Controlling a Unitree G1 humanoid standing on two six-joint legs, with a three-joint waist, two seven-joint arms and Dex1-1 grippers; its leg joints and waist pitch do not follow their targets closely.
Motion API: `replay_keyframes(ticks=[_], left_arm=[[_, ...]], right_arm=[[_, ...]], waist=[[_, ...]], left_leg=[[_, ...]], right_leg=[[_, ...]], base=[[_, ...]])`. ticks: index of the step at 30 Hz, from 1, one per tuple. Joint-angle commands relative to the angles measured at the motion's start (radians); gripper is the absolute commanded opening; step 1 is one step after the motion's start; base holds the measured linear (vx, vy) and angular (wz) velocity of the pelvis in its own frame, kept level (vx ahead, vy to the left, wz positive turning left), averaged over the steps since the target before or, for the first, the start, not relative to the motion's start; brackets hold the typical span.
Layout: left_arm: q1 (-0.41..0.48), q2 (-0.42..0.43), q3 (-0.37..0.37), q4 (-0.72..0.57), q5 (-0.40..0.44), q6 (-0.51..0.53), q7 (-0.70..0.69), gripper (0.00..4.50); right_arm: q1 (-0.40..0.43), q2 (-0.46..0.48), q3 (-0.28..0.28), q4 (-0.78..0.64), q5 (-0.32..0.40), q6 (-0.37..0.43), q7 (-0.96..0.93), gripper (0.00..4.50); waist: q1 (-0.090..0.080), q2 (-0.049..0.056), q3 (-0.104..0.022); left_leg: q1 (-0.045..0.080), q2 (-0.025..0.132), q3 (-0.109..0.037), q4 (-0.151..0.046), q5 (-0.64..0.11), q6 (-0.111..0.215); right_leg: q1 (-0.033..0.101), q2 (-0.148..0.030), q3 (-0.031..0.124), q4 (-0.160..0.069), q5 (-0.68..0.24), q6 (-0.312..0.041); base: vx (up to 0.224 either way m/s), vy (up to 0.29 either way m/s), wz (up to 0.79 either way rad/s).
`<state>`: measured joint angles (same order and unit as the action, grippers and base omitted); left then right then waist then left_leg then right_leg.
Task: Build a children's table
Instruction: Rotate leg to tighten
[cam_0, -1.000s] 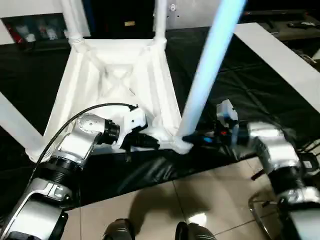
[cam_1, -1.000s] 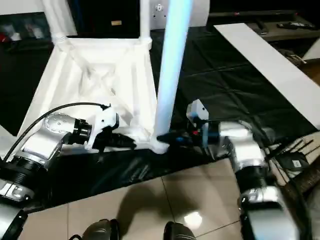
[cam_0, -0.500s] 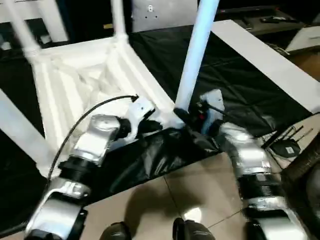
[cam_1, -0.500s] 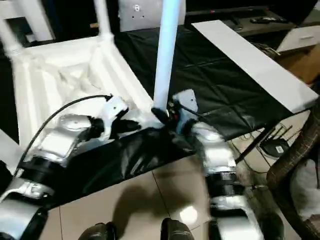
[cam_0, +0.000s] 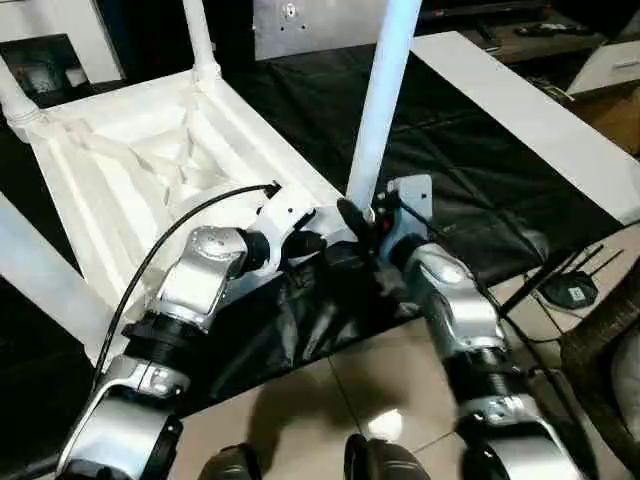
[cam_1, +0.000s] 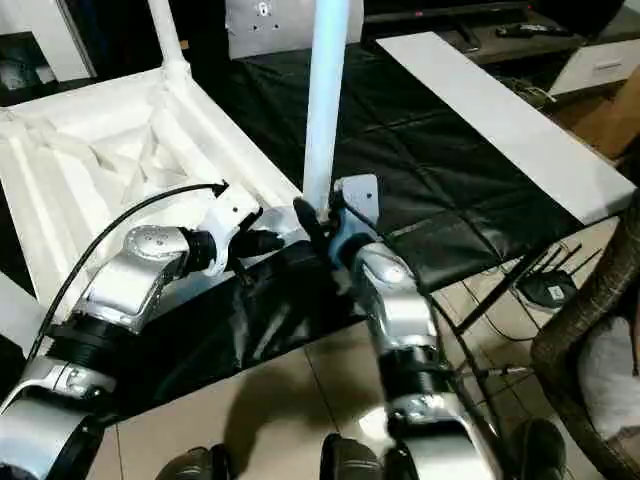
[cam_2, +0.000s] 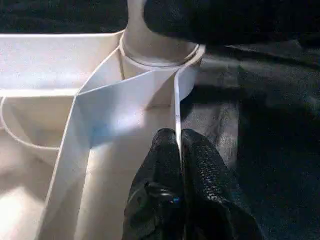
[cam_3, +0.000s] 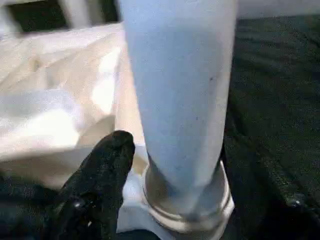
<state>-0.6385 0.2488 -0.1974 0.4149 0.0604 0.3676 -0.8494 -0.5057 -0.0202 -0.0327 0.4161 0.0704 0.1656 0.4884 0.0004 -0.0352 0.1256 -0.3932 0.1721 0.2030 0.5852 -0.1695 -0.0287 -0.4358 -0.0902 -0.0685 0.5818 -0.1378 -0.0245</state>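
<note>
The children's table lies upside down on the bench, with its ribbed white top (cam_0: 150, 170) facing up. Three legs stand in corner sockets, the near right one (cam_0: 383, 90) among them. A further leg (cam_0: 40, 275) crosses the left edge of the head view. My left gripper (cam_2: 179, 137) is shut on the thin white rim wall (cam_2: 176, 100) beside that leg's socket (cam_2: 160, 55). My right gripper (cam_0: 362, 215) sits at the base of the same leg. One black finger (cam_3: 107, 165) stands a small gap off the leg (cam_3: 180, 90); the other finger is on its right side.
The black sheet-covered workbench (cam_0: 470, 170) carries the table. Its front edge runs just under my wrists, above a tiled floor (cam_0: 300, 400). A long white board (cam_0: 520, 100) lies along the right side. A wicker chair (cam_1: 600, 300) stands at the lower right and a grey panel (cam_0: 300, 20) at the back.
The head view has shifted. My right forearm has swung from the right of the leg round to its near side, gripper still at the leg's base. The left gripper keeps its pinch on the rim.
</note>
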Motion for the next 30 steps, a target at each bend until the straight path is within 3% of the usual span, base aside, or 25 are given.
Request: replay_keyframes(ticks=[1, 4, 5, 6, 7, 10, 11, 13, 15, 16, 17, 19, 20, 21, 22, 24, 25, 26, 27, 28, 29, 30], left_arm=[[-0.002, -0.001, -0.034, -0.033, -0.035, -0.077, -0.069, 0.0], [0.01, 0.05, -0.041, -0.003, -0.031, -0.159, -0.137, 0.0], [0.011, 0.052, -0.042, -0.001, -0.03, -0.164, -0.139, 0.0], [0.006, 0.075, -0.041, 0.038, -0.019, -0.224, -0.156, 0.0], [0.004, 0.078, -0.04, 0.046, -0.017, -0.232, -0.157, 0.0], [0.007, 0.108, -0.035, 0.073, -0.023, -0.27, -0.189, 0.0], [0.007, 0.108, -0.035, 0.073, -0.023, -0.27, -0.189, 0.0], [0.021, 0.113, 0.008, 0.056, -0.075, -0.307, -0.207, 0.43], [0.029, 0.112, 0.025, 0.04, -0.098, -0.314, -0.215, 0.53], [0.032, 0.111, 0.03, 0.036, -0.105, -0.315, -0.215, 0.65], [0.051, 0.095, 0.07, -0.001, -0.141, -0.315, -0.181, 0.77], [0.07, 0.073, 0.105, -0.035, -0.16, -0.279, -0.117, 0.95], [0.095, 0.051, 0.137, -0.076, -0.187, -0.246, -0.068, 1.01], [0.095, 0.051, 0.137, -0.076, -0.187, -0.246, -0.068, 1.1], [0.127, 0.027, 0.167, -0.121, -0.209, -0.215, -0.019, 1.22], [0.184, 0.001, 0.175, -0.19, -0.207, -0.191, 0.037, 1.38], [0.235, -0.034, 0.19, -0.257, -0.206, -0.165, 0.105, 1.44], [0.27, -0.065, 0.205, -0.303, -0.213, -0.15, 0.156, 1.52], [0.316, -0.1, 0.218, -0.363, -0.224, -0.134, 0.204, 1.52], [0.348, -0.118, 0.219, -0.405, -0.223, -0.123, 0.228, 1.71], [0.369, -0.129, 0.219, -0.431, -0.221, -0.114, 0.243, 1.71], [0.392, -0.14, 0.219, -0.456, -0.203, -0.088, 0.275, 1.87]], right_arm=[[0.048, -0.02, 0.053, -0.027, 0.023, 0.021, 0.124, 3.34], [0.134, -0.129, 0.051, -0.138, 0.089, 0.029, 0.302, 3.63], [0.139, -0.135, 0.051, -0.145, 0.093, 0.03, 0.314, 3.72], [0.187, -0.202, 0.052, -0.21, 0.126, 0.035, 0.404, 3.79], [0.194, -0.211, 0.05, -0.219, 0.13, 0.036, 0.413, 3.87], [0.232, -0.257, 0.022, -0.262, 0.157, 0.033, 0.416, 4.14], [0.232, -0.257, 0.022, -0.262, 0.157, 0.033, 0.416, 4.19], [0.259, -0.256, -0.013, -0.31, 0.162, 0.051, 0.362, 4.43], [0.275, -0.252, -0.021, -0.342, 0.175, 0.08, 0.349, 4.49], [0.279, -0.252, -0.021, -0.351, 0.179, 0.089, 0.346, 4.5], [0.31, -0.239, -0.005, -0.414, 0.177, 0.133, 0.314, 4.5], [0.337, -0.226, 0.016, -0.462, 0.175, 0.141, 0.298, 4.5], [0.36, -0.213, 0.037, -0.495, 0.171, 0.139, 0.282, 4.5], [0.36, -0.213, 0.037, -0.495, 0.171, 0.139, 0.282, 4.5], [0.378, -0.198, 0.056, -0.513, 0.158, 0.116, 0.257, 4.5], [0.383, -0.18, 0.07, -0.511, 0.134, 0.094, 0.223, 4.5], [0.387, -0.167, 0.078, -0.512, 0.123, 0.09, 0.205, 4.5], [0.392, -0.162, 0.083, -0.519, 0.12, 0.095, 0.195, 4.5], [0.398, -0.161, 0.092, -0.529, 0.112, 0.101, 0.189, 4.5], [0.401, -0.163, 0.097, -0.533, 0.104, 0.096, 0.187, 4.5], [0.402, -0.164, 0.1, -0.536, 0.098, 0.093, 0.185, 4.5], [0.403, -0.166, 0.102, -0.538, 0.099, 0.101, 0.184, 4.5]], waist=[[0.009, -0.007, -0.097], [0.018, -0.004, -0.105], [0.022, -0.005, -0.105], [0.023, -0.002, -0.105], [0.028, -0.005, -0.104], [0.033, -0.007, -0.104], [0.031, -0.008, -0.099], [0.033, -0.008, -0.107], [0.034, -0.011, -0.111], [0.038, -0.007, -0.112], [0.04, -0.003, -0.113], [0.038, -0.006, -0.115], [0.038, 0.004, -0.116], [0.037, -0.001, -0.116], [0.038, 0.007, -0.115], [0.034, 0.002, -0.113], [0.048, 0.006, -0.11], [0.031, 0.028, -0.105], [0.024, 0.037, -0.106], [0.011, 0.05, -0.101], [0.006, 0.066, -0.103], [0.007, 0.076, -0.101]], left_leg=[[0.023, 0.054, -0.02, -0.06, -0.122, 0.103], [0.025, 0.056, -0.02, -0.055, -0.084, 0.136], [0.024, 0.057, -0.02, -0.054, -0.086, 0.142], [0.024, 0.057, -0.02, -0.054, -0.094, 0.141], [0.026, 0.059, -0.02, -0.055, -0.129, 0.136], [0.028, 0.06, -0.024, -0.056, -0.196, 0.081], [0.026, 0.059, -0.026, -0.059, -0.227, 0.059], [0.029, 0.059, -0.028, -0.057, -0.243, 0.034], [0.028, 0.058, -0.029, -0.058, -0.24, 0.024], [0.031, 0.059, -0.027, -0.057, -0.241, 0.024], [0.031, 0.061, -0.028, -0.058, -0.244, 0.019], [0.028, 0.063, -0.029, -0.06, -0.254, 0.016], [0.029, 0.064, -0.031, -0.061, -0.27, 0.011], [0.026, 0.064, -0.03, -0.062, -0.273, 0.011], [0.031, 0.062, -0.031, -0.063, -0.306, 0.004], [0.029, 0.06, -0.033, -0.062, -0.335, -0.002], [-0.027, 0.042, -0.075, -0.078, -0.345, 0.039], [-0.025, 0.052, -0.096, -0.095, -0.414, 0.041], [-0.017, 0.059, -0.111, -0.092, -0.451, 0.025], [-0.013, 0.087, -0.153, -0.11, -0.558, -0.018], [0.0, 0.129, -0.216, -0.151, -0.673, -0.034], [0.013, 0.146, -0.244, -0.169, -0.721, -0.036]], right_leg=[[0.063, -0.062, 0.054, -0.052, -0.197, -0.213], [0.068, -0.058, 0.053, -0.039, -0.108, -0.243], [0.069, -0.058, 0.052, -0.039, -0.105, -0.247], [0.068, -0.059, 0.052, -0.039, -0.113, -0.251], [0.069, -0.06, 0.052, -0.047, -0.159, -0.237], [0.064, -0.065, 0.051, -0.06, -0.303, -0.207], [0.062, -0.064, 0.051, -0.065, -0.371, -0.188], [0.061, -0.067, 0.05, -0.069, -0.418, -0.168], [0.062, -0.065, 0.049, -0.066, -0.419, -0.164], [0.058, -0.067, 0.05, -0.067, -0.405, -0.173], [0.056, -0.064, 0.05, -0.064, -0.379, -0.181], [0.058, -0.06, 0.048, -0.059, -0.343, -0.185], [0.059, -0.061, 0.048, -0.056, -0.336, -0.188], [0.061, -0.061, 0.048, -0.058, -0.332, -0.188], [0.057, -0.06, 0.047, -0.062, -0.367, -0.182], [0.057, -0.062, 0.045, -0.072, -0.431, -0.16], [0.1, -0.088, 0.004, -0.052, -0.463, -0.151], [0.094, -0.076, -0.031, -0.06, -0.522, -0.135], [0.09, -0.073, -0.039, -0.059, -0.506, -0.139], [0.095, -0.055, -0.049, -0.045, -0.413, -0.155], [0.096, -0.024, -0.049, 0.007, -0.304, -0.154], [0.083, -0.002, -0.05, 0.046, -0.256, -0.16]], base=[[0.0, 0.0, 0.0], [0.0, 0.0, 0.0], [0.0, 0.0, 0.0], [0.0, 0.0, 0.0], [0.0, 0.0, 0.0], [0.0, 0.0, 0.0], [0.0, 0.0, 0.0], [0.0, 0.0, 0.0], [0.0, 0.0, 0.0], [0.0, 0.0, 0.0], [0.0, 0.0, 0.0], [0.0, 0.0, 0.0], [0.0, 0.0, 0.0], [0.0, 0.0, 0.0], [0.0, 0.0, 0.0], [0.0, 0.0, 0.0], [0.0, 0.0, 0.0], [0.0, 0.0, 0.0], [0.013, -0.021, 0.44], [0.026, -0.066, 0.57], [0.026, -0.066, 0.57], [-0.004, -0.135, 0.66]])
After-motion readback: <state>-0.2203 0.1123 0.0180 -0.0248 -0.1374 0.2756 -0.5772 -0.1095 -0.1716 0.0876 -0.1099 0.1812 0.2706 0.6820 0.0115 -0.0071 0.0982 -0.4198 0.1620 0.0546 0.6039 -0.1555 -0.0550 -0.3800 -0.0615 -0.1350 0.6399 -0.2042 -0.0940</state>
